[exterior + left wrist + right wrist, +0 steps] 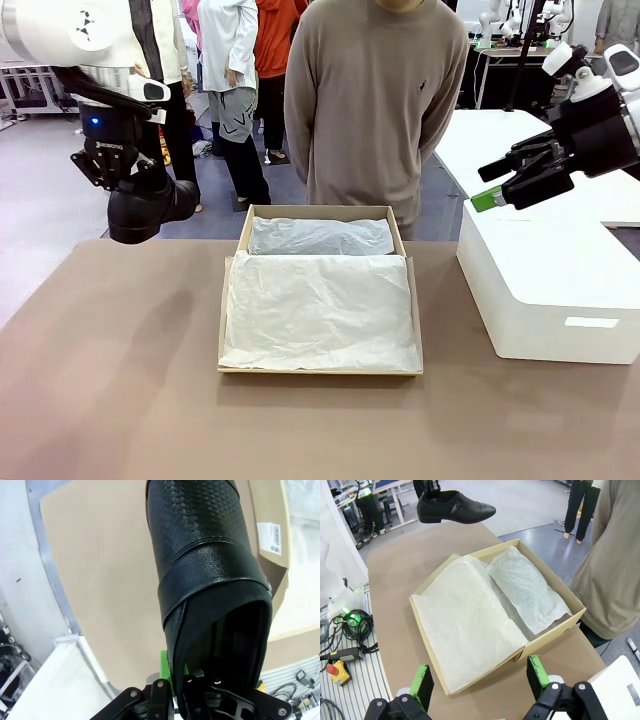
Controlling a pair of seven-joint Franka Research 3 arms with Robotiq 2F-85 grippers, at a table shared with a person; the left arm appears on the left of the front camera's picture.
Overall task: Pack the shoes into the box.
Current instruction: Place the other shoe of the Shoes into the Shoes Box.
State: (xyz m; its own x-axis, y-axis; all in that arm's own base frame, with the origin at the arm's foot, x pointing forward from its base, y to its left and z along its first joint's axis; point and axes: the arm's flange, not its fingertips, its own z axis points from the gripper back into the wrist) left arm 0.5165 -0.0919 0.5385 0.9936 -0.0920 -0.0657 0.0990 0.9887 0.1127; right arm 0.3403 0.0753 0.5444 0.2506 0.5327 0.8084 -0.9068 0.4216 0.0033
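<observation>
Shoe pinched at its heel opening in my left gripper hangs left of the box, right gripper spread empty, so I'd swing over and lower it flat.

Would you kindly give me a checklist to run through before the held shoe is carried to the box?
1. Grip: ok, left gripper shut on the shoe at its heel end, above the table.
2. Open top: ok, no lid over the box.
3. Landing spot: ok, tissue paper lies flat across the near half.
4. Other arm clear: ok, right gripper open, raised right of the box.
5. Hands clear: ok, the person has no hand over the box.
6. Pair complete: cannot tell; paper covers a bulge in the far half.
</observation>
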